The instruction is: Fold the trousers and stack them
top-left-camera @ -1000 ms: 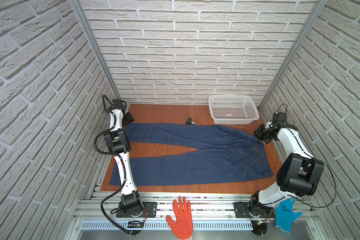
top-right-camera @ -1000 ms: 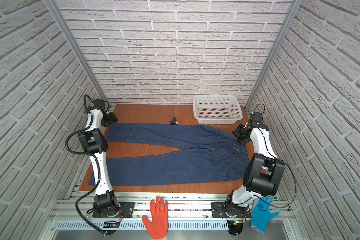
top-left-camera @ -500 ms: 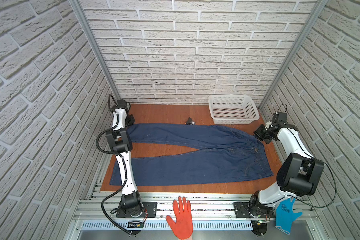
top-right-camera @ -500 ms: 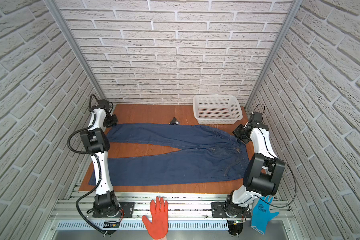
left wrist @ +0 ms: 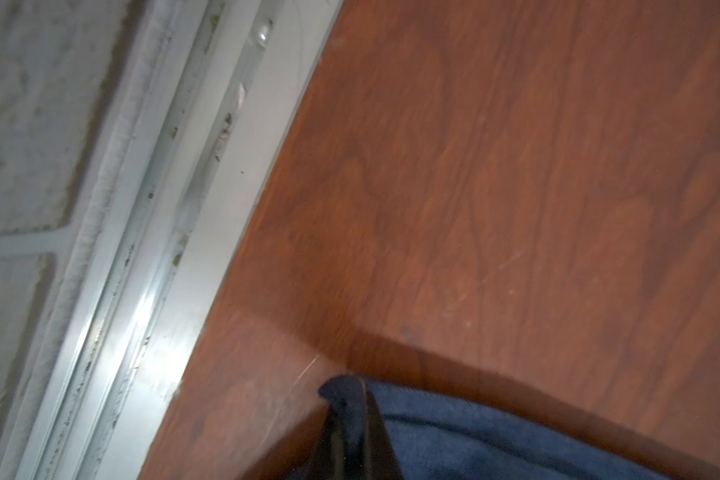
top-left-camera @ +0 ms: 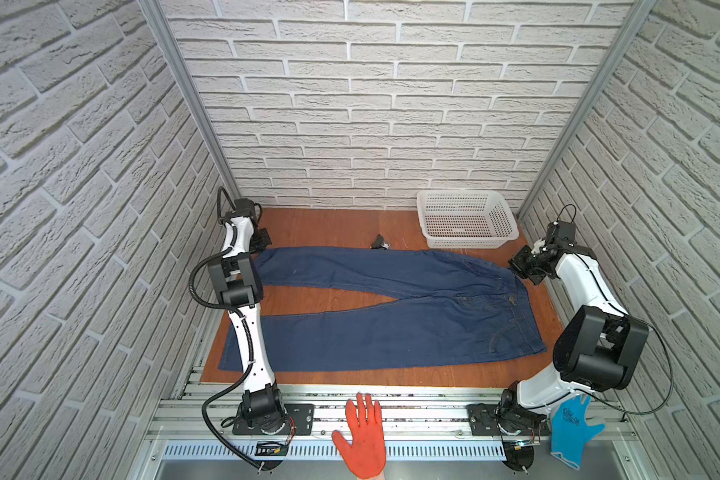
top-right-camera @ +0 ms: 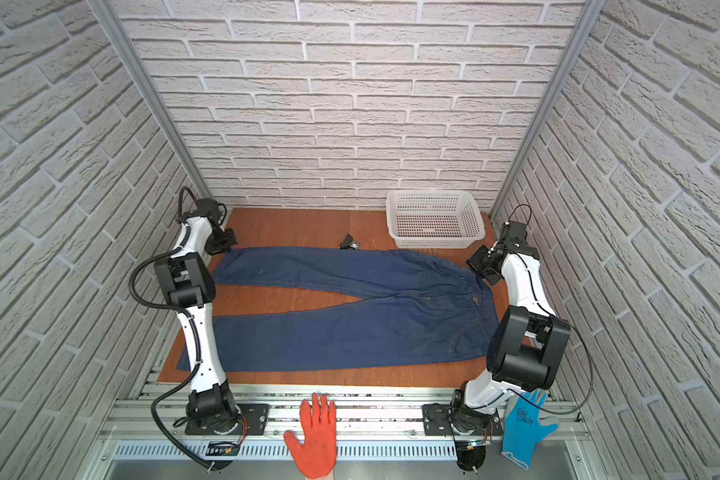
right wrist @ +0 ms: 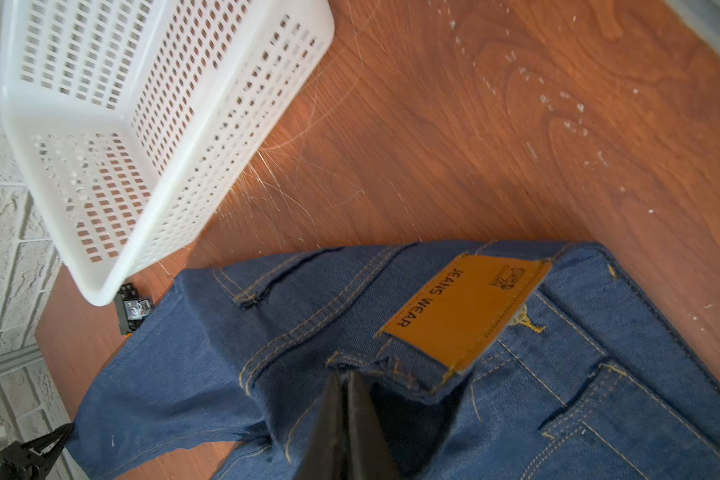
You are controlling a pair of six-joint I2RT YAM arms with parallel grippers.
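denim spread flat is basically the whole scene. the trousers point(top-left-camera: 391, 316) lie across the wooden table point(top-left-camera: 329, 226) with the waist toward the right of both top views. the legs run left in a narrow v with bare board showing between them. the far leg ends at the upper left of the board and the near leg runs along its lower edge.

both arms are on the far side of the garment. my guess is that's so the far hem and far waist corner can go up together and get carried over the near half for a lengthwise fold. the left gripper point(left wrist: 348, 399) is clamped tight with the hem corner of the far leg pinched at its tips. the right gripper point(right wrist: 344, 382) is closed all the way on the waistband, just beside the tan patch point(right wrist: 462, 307), and the cloth is bunched up around it.

the fabric is dark blue, stiffish-looking denim with orange-brown double stitching, belt loops and pockets. the patch looks like smooth faux leather and reads "jeans wear". i'd expect it to drape heavily, with thick seams at the waist.

a white plastic basket point(top-left-camera: 466, 245) with perforated walls sits at the upper right, near the waist. a small black thing point(top-left-camera: 378, 241) lies just beside the far leg's edge, and i can't tell what it is.
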